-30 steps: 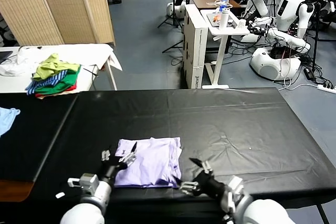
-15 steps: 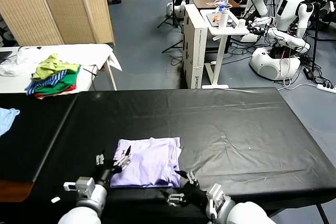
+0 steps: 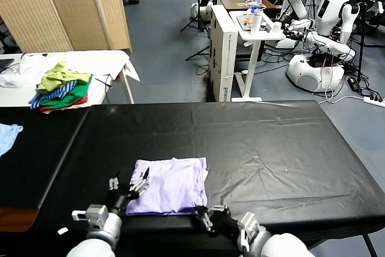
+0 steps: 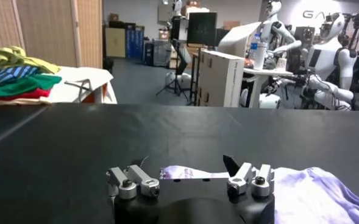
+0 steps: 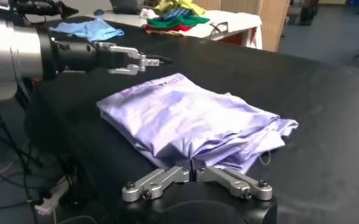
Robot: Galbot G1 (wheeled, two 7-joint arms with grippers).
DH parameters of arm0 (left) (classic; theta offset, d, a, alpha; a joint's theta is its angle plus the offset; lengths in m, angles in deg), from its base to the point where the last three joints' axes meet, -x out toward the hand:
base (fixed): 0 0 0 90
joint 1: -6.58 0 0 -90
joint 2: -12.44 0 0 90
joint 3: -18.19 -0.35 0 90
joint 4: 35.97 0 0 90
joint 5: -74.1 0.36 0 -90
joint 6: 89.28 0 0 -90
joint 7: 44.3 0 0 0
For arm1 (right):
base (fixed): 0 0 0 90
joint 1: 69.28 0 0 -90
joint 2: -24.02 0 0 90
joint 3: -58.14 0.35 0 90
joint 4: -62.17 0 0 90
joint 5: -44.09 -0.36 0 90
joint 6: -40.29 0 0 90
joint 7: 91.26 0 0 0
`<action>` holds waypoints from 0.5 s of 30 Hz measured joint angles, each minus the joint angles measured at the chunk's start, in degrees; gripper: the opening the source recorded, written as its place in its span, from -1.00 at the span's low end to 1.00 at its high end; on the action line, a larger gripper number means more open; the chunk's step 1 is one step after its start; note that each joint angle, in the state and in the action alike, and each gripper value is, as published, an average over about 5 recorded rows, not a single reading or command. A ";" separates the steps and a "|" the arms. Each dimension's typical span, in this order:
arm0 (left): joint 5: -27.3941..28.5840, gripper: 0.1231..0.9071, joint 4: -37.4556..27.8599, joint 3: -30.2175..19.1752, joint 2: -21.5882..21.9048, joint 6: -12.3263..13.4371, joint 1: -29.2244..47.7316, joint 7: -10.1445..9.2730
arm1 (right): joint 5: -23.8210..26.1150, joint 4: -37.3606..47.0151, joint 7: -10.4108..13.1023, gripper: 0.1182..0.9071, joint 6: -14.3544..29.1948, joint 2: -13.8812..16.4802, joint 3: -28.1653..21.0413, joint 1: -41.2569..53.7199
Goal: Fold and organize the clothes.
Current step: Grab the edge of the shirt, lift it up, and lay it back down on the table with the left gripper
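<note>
The clothes are one pale lavender T-shirt [image 3: 171, 191], folded into a rough square near the front edge of the black table [image 3: 271, 148]. My left gripper [image 3: 129, 186] is open at the shirt's left edge. In the left wrist view its fingers [image 4: 133, 182] stand wide apart on either side of a thin printed corner of the T-shirt [image 4: 185, 173]. My right gripper [image 3: 204, 215] is at the shirt's near right corner. In the right wrist view its fingertips [image 5: 193, 172] meet on the near hem of the T-shirt [image 5: 191, 119].
A pile of green, striped and red garments [image 3: 60, 85] lies on a white side table [image 3: 114, 61] at the far left. A light blue cloth [image 3: 7, 135] lies at the left edge. Other robots [image 3: 328, 22] and a white desk [image 3: 258, 28] stand beyond the table.
My right gripper moved left to the shirt's near right corner and shut there. The left gripper shifted slightly left and stayed open.
</note>
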 joint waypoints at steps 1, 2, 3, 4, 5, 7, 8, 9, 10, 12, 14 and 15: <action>0.12 1.00 -0.18 0.01 -0.03 0.12 0.05 0.01 | 0.01 -0.23 0.16 -0.92 -0.60 0.16 0.45 -0.25; 0.27 1.00 -0.36 0.04 -0.09 0.26 0.10 0.03 | 0.02 -0.44 0.36 -0.92 -1.13 0.24 0.84 -0.48; 0.43 1.00 -0.55 0.08 -0.17 0.42 0.13 0.04 | 0.02 -0.65 0.61 -0.91 -1.61 0.26 1.23 -0.73; 0.58 1.00 -0.74 0.13 -0.28 0.59 0.16 0.08 | -0.02 -0.87 0.86 -0.90 -2.01 0.25 1.59 -0.97; 0.72 1.00 -0.93 0.20 -0.42 0.78 0.17 0.12 | -0.09 -1.13 1.08 -0.85 -2.34 0.25 1.95 -1.22; 0.88 1.00 -1.39 0.45 -0.76 1.22 0.17 0.22 | -0.34 -1.79 1.30 -0.71 -2.99 0.31 2.79 -1.82; 0.93 1.00 -1.64 0.61 -0.95 1.47 0.18 0.27 | -0.52 -2.16 1.29 -0.57 -3.31 0.37 3.26 -2.19; 0.97 1.00 -1.93 0.82 -1.17 1.75 0.20 0.33 | -0.68 -2.57 1.26 -0.44 -3.59 0.45 3.79 -2.62; 0.99 1.00 -2.23 1.06 -1.40 2.03 0.23 0.39 | -0.85 -3.02 1.23 -0.30 -3.88 0.53 4.40 -3.14; 0.99 1.00 -2.83 1.58 -1.87 2.55 0.30 0.56 | -1.14 -4.02 1.17 0.04 -4.29 0.57 5.86 -4.50; 0.77 1.00 -3.39 2.17 -2.43 2.94 0.34 0.90 | -1.35 -5.11 1.09 0.38 -4.48 0.36 7.52 -6.26; 0.58 1.00 -3.63 2.49 -2.77 3.10 0.34 1.13 | -1.45 -5.60 1.06 0.52 -4.48 0.20 8.33 -7.18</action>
